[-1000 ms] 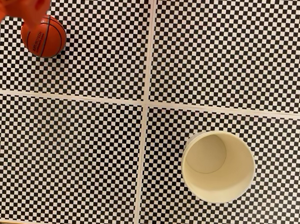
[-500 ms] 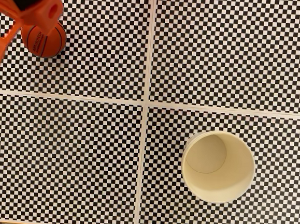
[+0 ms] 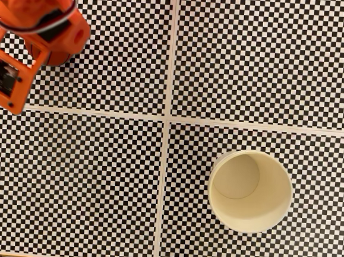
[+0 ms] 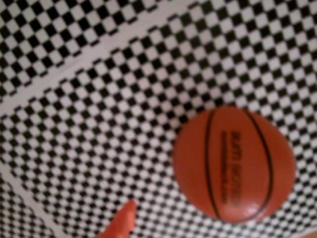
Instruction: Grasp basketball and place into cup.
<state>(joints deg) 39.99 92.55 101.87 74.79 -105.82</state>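
The arm [image 3: 33, 31] covers the counter's [image 3: 97, 176] upper-left corner in the fixed view, hiding nearly all of the ball [image 4: 234, 163] beneath it. In the wrist view the ball lies free on the checkered counter, up and right of one orange tool tip [image 4: 121, 223]; the other tip is cut off, so the tool's spread cannot be told. The cup [image 3: 250, 190] stands upright, empty, well apart from the tool

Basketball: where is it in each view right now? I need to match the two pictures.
Fixed view: upper left corner, almost wholly hidden under the orange arm; only a dark sliver of the basketball shows.
Wrist view: basketball in the lower right, in full view, resting on the checkered mat.
Shared landmark: the mat's white stripes.
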